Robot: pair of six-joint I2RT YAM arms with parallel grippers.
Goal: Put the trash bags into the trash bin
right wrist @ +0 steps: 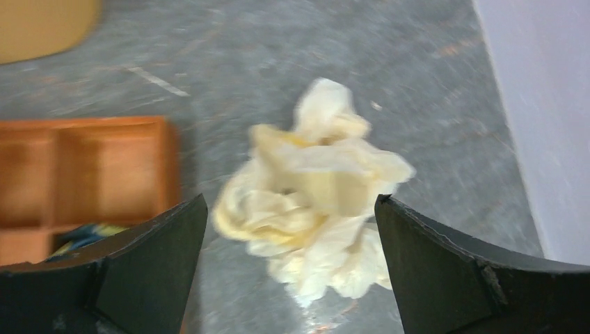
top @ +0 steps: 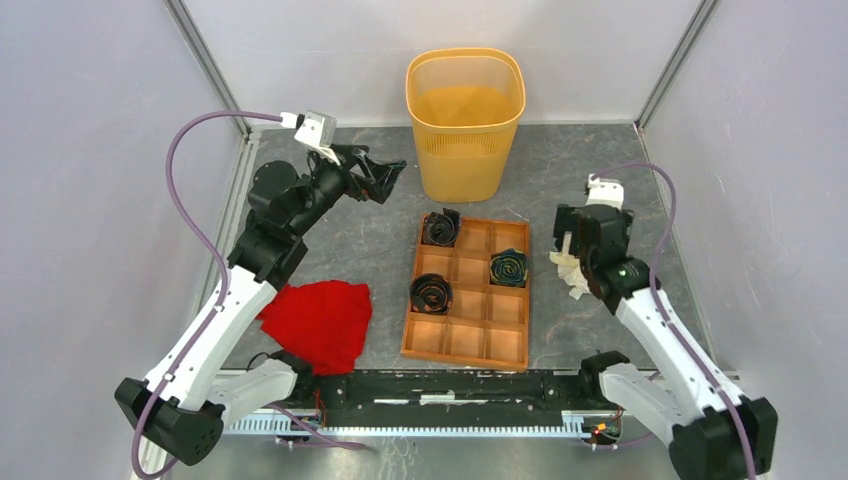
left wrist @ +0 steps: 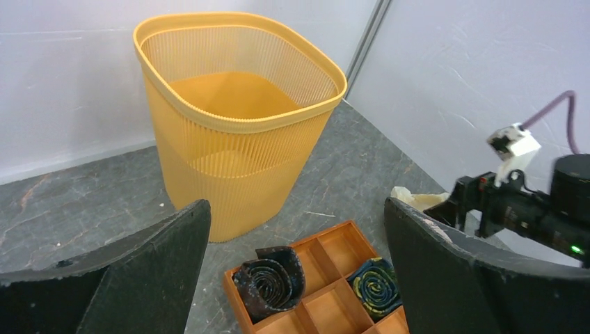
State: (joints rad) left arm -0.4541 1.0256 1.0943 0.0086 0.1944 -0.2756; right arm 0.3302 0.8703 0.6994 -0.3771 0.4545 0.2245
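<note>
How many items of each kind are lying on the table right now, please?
trash bin: 1
trash bag: 1
compartment tray: 1
rolled fabric coils: 3
red cloth: 1
Total: 7

Top cam overhead, L wrist low; both show trash bin [top: 460,165].

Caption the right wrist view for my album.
Open right gripper poised over a crumpled cream trash bag lying beside the compartment tray.

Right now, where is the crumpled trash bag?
In the top view the trash bag lies on the right, just right of the compartment tray, beneath the open right gripper.
</note>
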